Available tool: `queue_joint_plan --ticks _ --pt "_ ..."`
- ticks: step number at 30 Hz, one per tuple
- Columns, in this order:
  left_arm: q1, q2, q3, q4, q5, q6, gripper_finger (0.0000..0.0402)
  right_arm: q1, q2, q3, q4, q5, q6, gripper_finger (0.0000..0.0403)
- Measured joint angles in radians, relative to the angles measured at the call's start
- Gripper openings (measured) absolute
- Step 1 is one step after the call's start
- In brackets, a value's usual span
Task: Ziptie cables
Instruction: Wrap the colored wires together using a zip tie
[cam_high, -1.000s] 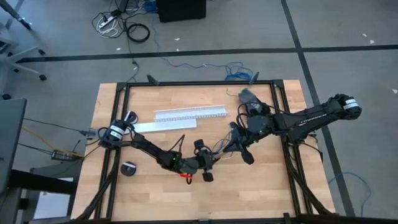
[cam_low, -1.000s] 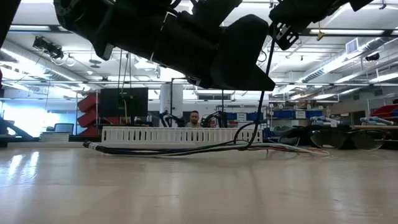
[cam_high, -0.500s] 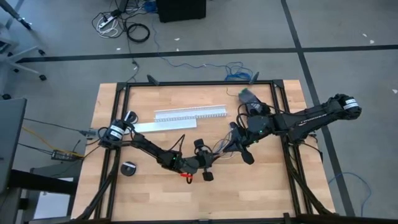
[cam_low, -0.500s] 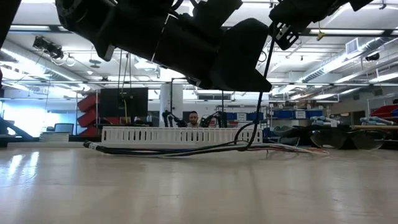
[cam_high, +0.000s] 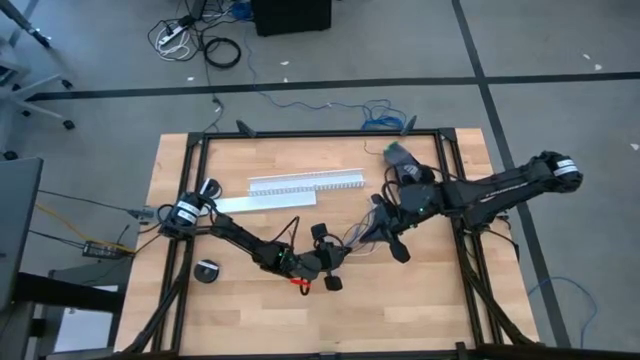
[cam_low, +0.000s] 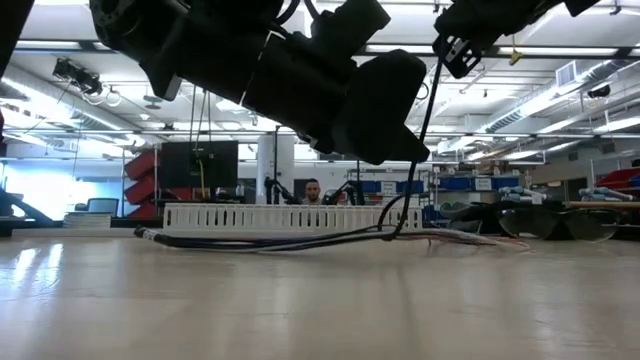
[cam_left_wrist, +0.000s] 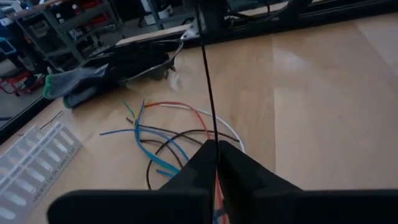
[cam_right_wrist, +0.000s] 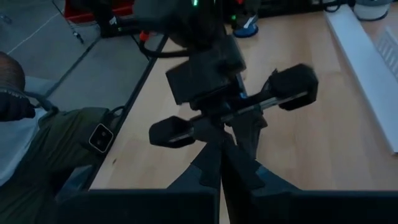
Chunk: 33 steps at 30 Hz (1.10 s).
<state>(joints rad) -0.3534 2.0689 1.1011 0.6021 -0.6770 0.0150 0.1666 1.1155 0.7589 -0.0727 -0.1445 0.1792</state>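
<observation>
The left gripper (cam_left_wrist: 216, 149) is clenched tight on the ziptie, a very thin straight black plastic strip (cam_left_wrist: 206, 74) that runs up out of its pressed-together fingertips. Seen from above, this gripper (cam_high: 327, 262) sits a bit below the centre of the light wooden table (cam_high: 440, 310), roughly at 6 o'clock from the middle.

The right gripper (cam_right_wrist: 221, 155) has its two dark fingers pinched together too, and the wrist view shows the same thin black strip caught between them, with the left arm's wrist block right ahead of it. From overhead the right gripper (cam_high: 383, 232) is just at 2 o'clock of the left one, close by, both arms angled in toward each other.

The cables, a bunch of thin curving wires in blue, orange, white and black (cam_left_wrist: 163, 134), lie loose on the wood just beyond the left fingertips, between the two grippers in the high view (cam_high: 355, 238). From table height they trail along the surface (cam_low: 300, 240).

Further out, a long white slotted plastic channel (cam_high: 307, 184) lies at 12 o'clock from the grippers, and a small round black puck-like object (cam_high: 208, 271) sits well off at 9 o'clock. A person shows in the room behind the table (cam_low: 313, 190), and part of another person at the edge of the right wrist view (cam_right_wrist: 25, 143).
</observation>
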Motion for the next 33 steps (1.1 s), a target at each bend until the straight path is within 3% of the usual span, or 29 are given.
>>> queue_joint_plan --ticks 33 --pt "0.0 -0.002 0.0 -0.008 0.006 -0.004 0.0009 -0.034 -0.102 0.0 -0.058 -0.008 -0.027 0.0"
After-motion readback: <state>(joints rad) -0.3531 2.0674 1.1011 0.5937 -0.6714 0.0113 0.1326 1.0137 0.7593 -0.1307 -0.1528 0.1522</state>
